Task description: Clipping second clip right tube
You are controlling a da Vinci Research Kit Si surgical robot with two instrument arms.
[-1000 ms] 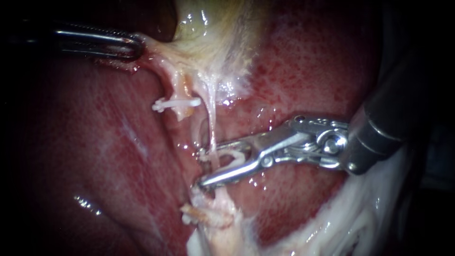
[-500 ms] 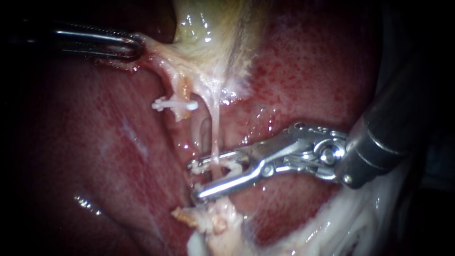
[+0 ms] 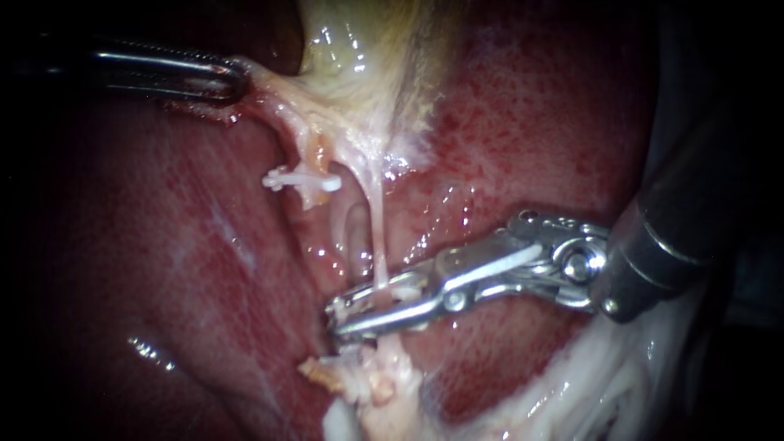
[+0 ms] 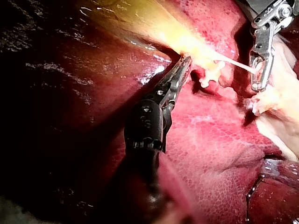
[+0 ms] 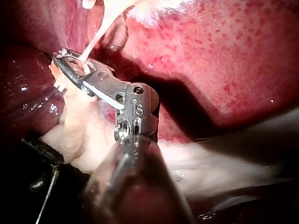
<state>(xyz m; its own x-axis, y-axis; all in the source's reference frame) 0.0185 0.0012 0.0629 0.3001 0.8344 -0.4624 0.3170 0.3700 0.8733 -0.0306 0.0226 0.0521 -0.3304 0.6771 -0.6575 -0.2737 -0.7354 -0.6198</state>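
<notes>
The thin pale right tube (image 3: 377, 237) runs down from the gallbladder (image 3: 367, 49) to a frayed tissue stump (image 3: 367, 384). My right instrument (image 3: 335, 318) comes in from the right, and its jaws are shut on a white clip (image 3: 400, 292) squeezed around this tube just above the stump. In the right wrist view the same jaws (image 5: 65, 63) hold the taut tube (image 5: 96, 37). The left tube carries another white clip (image 3: 302, 178). My left instrument (image 3: 233, 82) is shut on gallbladder tissue at the upper left and holds it taut, as its own view shows (image 4: 186, 60).
Red liver (image 3: 163, 245) surrounds the tubes on both sides. White fatty tissue (image 3: 604, 384) lies under my right instrument's shaft. In the left wrist view my right instrument (image 4: 259, 60) stands beyond the clipped left tube (image 4: 210, 74).
My right instrument's jaws went from wide open around the right tube to closed on it, pressing the white clip flat. The left instrument has not moved.
</notes>
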